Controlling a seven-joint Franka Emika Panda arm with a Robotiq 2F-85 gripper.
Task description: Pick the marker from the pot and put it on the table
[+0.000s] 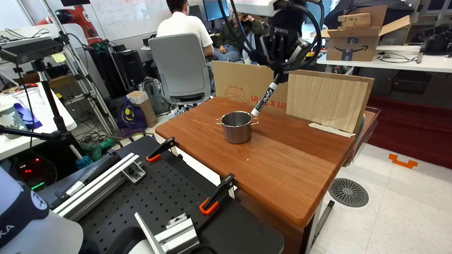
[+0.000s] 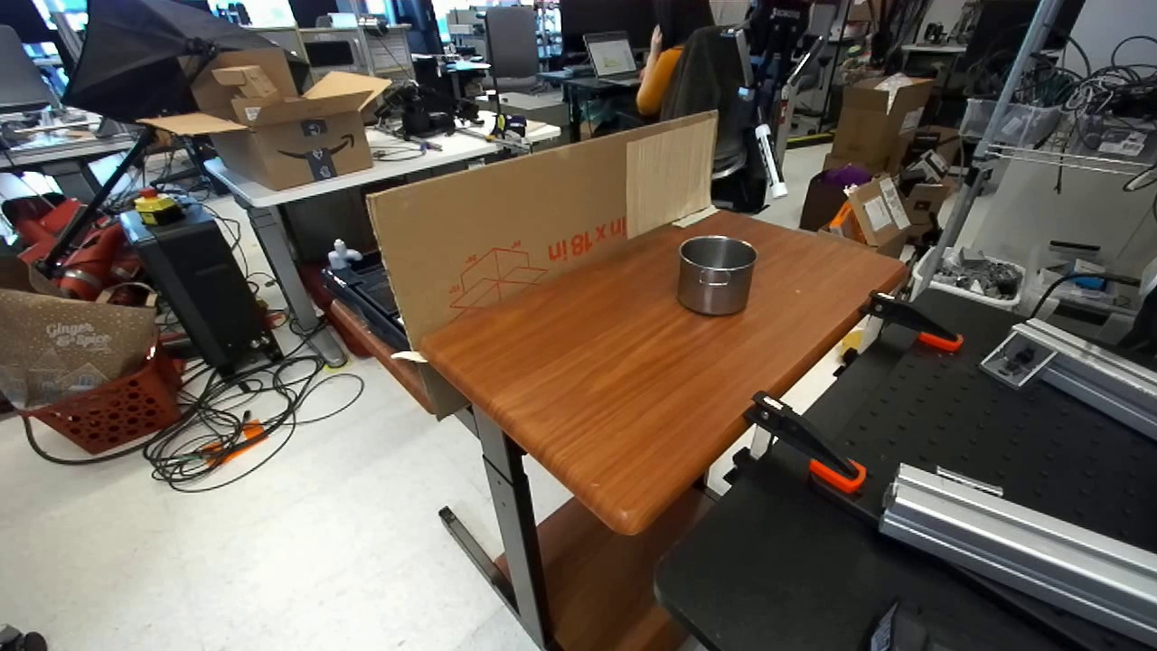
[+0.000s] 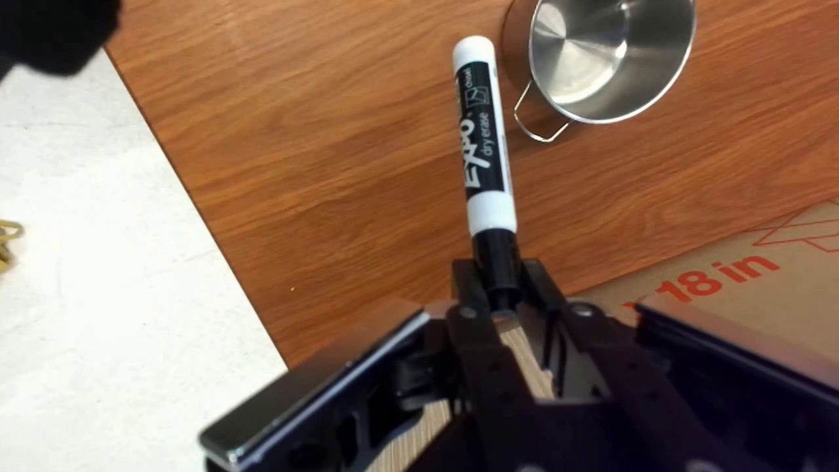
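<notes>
The marker has a white and black body and a black cap. It is in the air outside the pot and tilted, its white end pointing down. My gripper is shut on the capped end in the wrist view, where the marker extends forward from the fingertips. In an exterior view the marker appears past the table's far corner, apart from the pot. The grey metal pot stands upright on the reddish-brown table. In the wrist view the visible inside of the pot holds nothing.
A cardboard sheet with a pale wood-grain panel stands along the table's back edge. Black and orange clamps grip the near side, beside the black perforated bench. The pot's wire handles stick out sideways.
</notes>
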